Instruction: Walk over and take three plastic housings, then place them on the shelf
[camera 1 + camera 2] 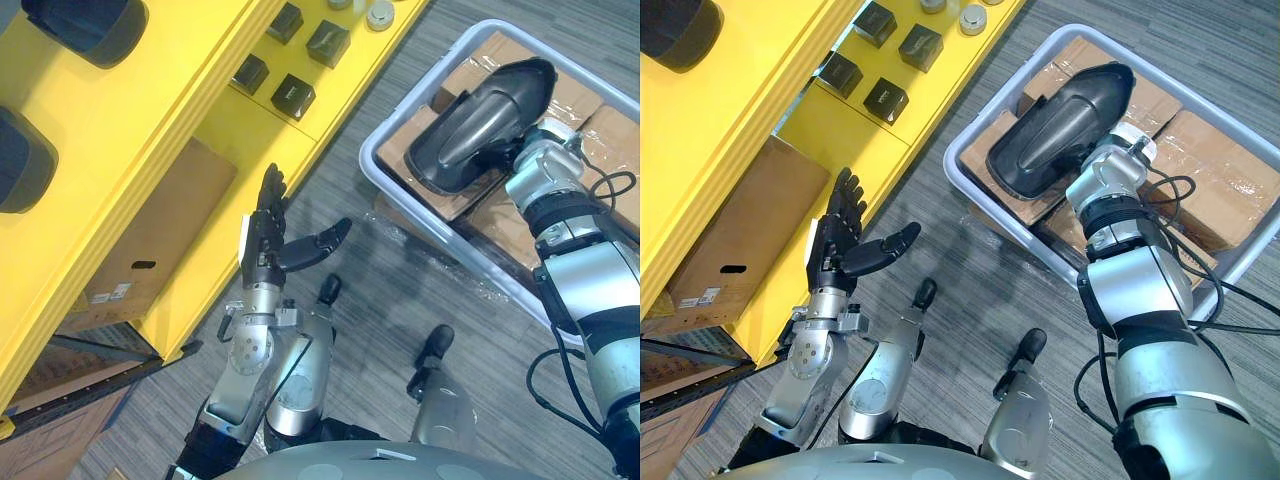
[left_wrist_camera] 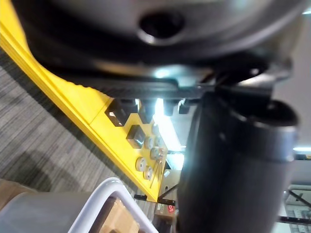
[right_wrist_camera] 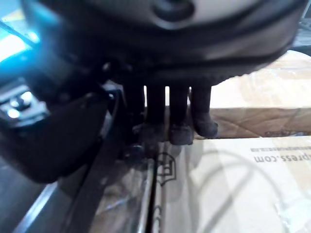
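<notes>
Left hand [image 1: 265,235] up over the carpet [image 1: 380,275] beside the yellow shelf [image 1: 150,120], fingers straight and spread, holding nothing, right hand [image 3: 177,111] down in the grey bin [image 1: 368,165] against the dark plastic housing [image 1: 480,120] lying on cardboard boxes [image 1: 605,130], grip there impossible to tell.

light: bright, overhead | glare: yellow shelf [image 2: 92,111] | shadows: soft on carpet [image 1: 400,280]

The right hand's [image 3: 194,53] fingers [image 3: 179,114] are bent, closing above film-wrapped boxes [image 3: 233,184]. A dark housing [image 3: 53,141] lies just beside the fingers.
</notes>
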